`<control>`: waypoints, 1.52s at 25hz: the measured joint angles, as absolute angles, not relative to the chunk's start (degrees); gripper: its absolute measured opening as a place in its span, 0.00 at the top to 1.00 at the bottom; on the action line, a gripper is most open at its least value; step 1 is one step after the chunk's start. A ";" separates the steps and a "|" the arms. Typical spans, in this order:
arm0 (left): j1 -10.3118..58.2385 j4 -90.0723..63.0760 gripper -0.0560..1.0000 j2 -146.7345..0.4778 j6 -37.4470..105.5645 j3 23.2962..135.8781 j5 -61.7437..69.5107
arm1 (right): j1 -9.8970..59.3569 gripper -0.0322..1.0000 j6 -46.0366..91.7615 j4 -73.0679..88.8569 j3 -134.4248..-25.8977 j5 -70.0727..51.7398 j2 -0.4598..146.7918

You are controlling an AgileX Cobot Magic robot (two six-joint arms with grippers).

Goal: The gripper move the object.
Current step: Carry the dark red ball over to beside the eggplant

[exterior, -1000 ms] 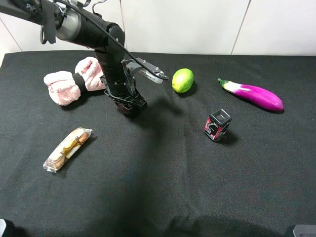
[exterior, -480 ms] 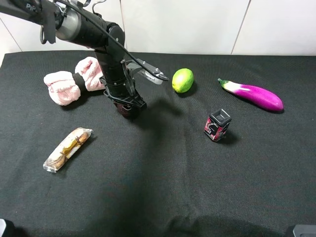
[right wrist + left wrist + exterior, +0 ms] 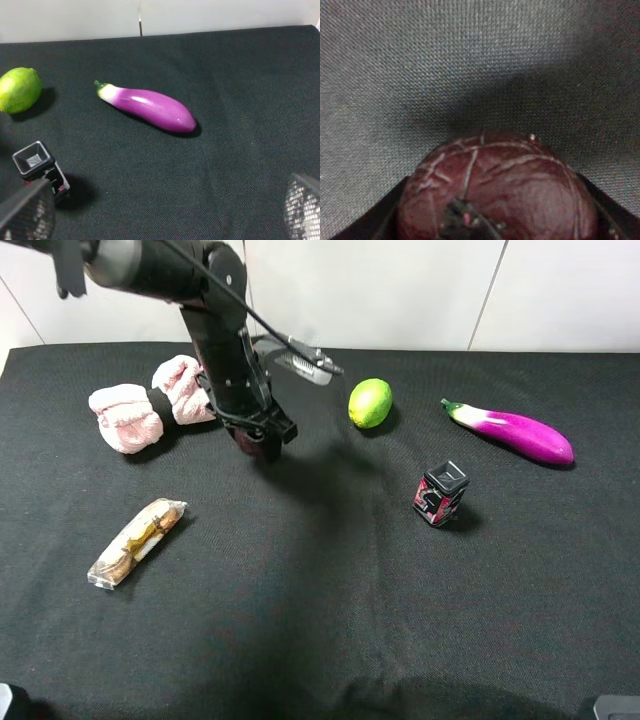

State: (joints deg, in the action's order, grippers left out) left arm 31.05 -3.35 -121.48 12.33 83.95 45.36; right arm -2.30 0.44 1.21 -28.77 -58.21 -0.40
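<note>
1. A counter point(image 3: 330, 620) covered in black cloth is seen from above, with a white wall along its far edge.
2. The left tool point(image 3: 259, 440), a black two-fingered claw on a grey and black arm, points down over the far left part of the counter.
3. Its fingers are closed around a small dark maroon ball point(image 3: 256, 446). The left wrist view shows the ball's lined skin wedged between the two black fingers.
4. The ball seems to hang just above the cloth, which carries its shadow. It is near a pink fluffy bundle point(image 3: 125, 418) that lies towards the far left corner.
5. A green lime point(image 3: 370, 403) sits near the middle of the far edge.
6. A purple eggplant point(image 3: 515, 432) lies towards the far right corner, and a small black-and-red box point(image 3: 440, 493) stands nearer the centre.
7. A wrapped snack point(image 3: 137, 541) lies near the left edge.
8. The right tool point(image 3: 165, 215) shows only in its own wrist view. Its fingertips are spread wide with nothing between them.
</note>
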 joint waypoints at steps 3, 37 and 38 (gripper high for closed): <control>31.18 -3.35 0.40 -120.77 11.51 85.25 47.38 | -2.30 0.30 0.44 1.21 -28.77 -58.21 -0.40; 46.93 1.90 0.40 -118.83 1.82 102.77 61.07 | -2.30 0.30 0.44 1.21 -28.77 -58.22 -0.40; 47.45 1.90 0.40 -118.83 1.66 102.77 61.07 | -2.30 0.30 0.44 1.21 -28.77 -58.22 -0.40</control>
